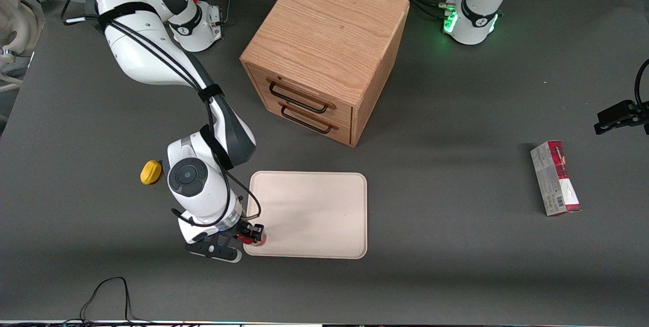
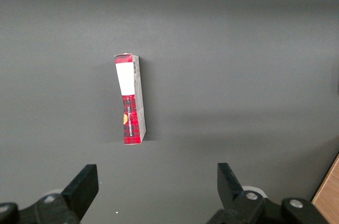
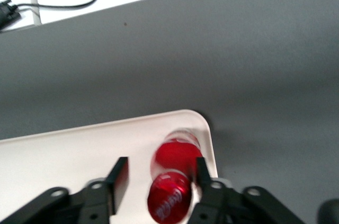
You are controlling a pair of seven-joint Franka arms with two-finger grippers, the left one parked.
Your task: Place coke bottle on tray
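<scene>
The right arm reaches out from its base and bends down at the elbow, wrist pointing steeply downward. Its gripper hangs low, nearly at desk level. The two black fingers stand spread — a gap shows on one side, while the other finger sits close against what stands between them.

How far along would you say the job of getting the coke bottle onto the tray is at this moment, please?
Nearly done. The coke bottle already stands upright inside the tray, at the corner nearest the front camera toward the working arm's end. In hand: the gripper is around the bottle, its fingers spread with a gap showing on one side, so it appears released. Left: lifting the gripper clear without knocking the bottle over.
</scene>
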